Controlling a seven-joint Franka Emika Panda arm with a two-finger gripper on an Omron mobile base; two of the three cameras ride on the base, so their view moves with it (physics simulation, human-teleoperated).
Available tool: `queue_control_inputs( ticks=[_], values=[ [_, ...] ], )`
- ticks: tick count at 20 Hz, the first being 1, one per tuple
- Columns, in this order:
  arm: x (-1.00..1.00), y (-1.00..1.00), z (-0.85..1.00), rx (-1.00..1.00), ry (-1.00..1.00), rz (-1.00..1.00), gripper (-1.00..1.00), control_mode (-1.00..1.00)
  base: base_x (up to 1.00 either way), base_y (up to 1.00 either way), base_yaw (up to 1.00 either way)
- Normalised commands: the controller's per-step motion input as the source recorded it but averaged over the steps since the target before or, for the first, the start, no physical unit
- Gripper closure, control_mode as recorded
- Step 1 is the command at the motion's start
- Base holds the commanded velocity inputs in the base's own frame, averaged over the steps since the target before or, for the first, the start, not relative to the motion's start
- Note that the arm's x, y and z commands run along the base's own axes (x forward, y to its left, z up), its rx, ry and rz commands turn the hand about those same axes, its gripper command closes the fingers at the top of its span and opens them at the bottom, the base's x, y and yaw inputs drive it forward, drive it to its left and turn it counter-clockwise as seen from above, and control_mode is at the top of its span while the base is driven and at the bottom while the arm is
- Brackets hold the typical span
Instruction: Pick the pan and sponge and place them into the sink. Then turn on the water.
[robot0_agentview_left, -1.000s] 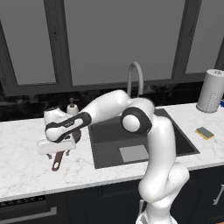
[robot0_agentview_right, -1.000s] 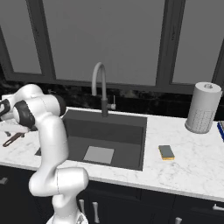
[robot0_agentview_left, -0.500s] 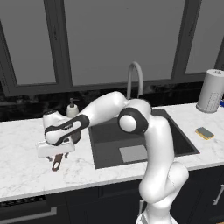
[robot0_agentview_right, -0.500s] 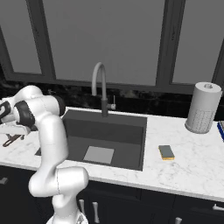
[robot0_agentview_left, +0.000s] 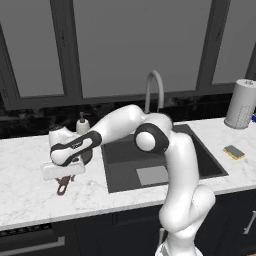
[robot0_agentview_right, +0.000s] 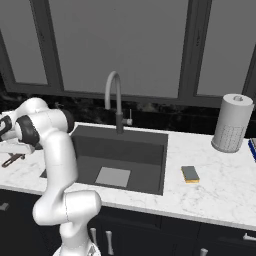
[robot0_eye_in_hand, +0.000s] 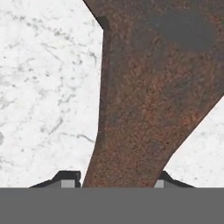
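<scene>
The dark reddish-brown pan (robot0_eye_in_hand: 144, 109) lies on the white marble counter left of the sink (robot0_agentview_left: 125, 156). Its looped handle end (robot0_agentview_left: 62, 189) pokes out below my hand, and the same handle (robot0_agentview_right: 11, 160) shows at the left edge of the right base view. My gripper (robot0_agentview_left: 64, 178) is down over the handle and closing on it. In the hand view a fingertip (robot0_eye_in_hand: 68, 180) stands on each side of the handle, close to its edges. The yellow and green sponge (robot0_agentview_left: 233, 151) (robot0_agentview_right: 190, 173) lies on the counter right of the sink (robot0_agentview_right: 120, 150). The grey gooseneck faucet (robot0_agentview_left: 155, 90) (robot0_agentview_right: 114, 95) stands behind the basin, with no water running.
A beige soap dispenser (robot0_agentview_left: 82, 123) stands behind the pan by the wall. A paper towel roll (robot0_agentview_left: 241, 104) (robot0_agentview_right: 231, 123) is at the back right. Dark windows run along the back, and the counter's front edge is near the pan handle.
My hand has sunk a little lower onto the pan handle. The pan's handle has shifted slightly to the left; the sponge and base have not moved.
</scene>
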Motion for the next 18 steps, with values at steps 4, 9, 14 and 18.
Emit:
queue_control_inputs(
  ticks=[4,9,14,18],
  values=[
    [-0.15,-0.45,0.0,0.0,-0.01,-0.21,1.0,-1.0,0.0,0.0,0.0],
    [-0.33,-0.46,0.0,0.0,-0.02,-0.43,1.0,-1.0,0.0,0.0,0.0],
    [-0.12,-0.48,0.0,-0.02,0.0,-0.49,1.0,-1.0,0.0,0.0,0.0],
    [0.0,-0.73,0.0,-0.07,0.0,-0.5,1.0,-1.0,0.0,0.0,0.0]
  ],
)
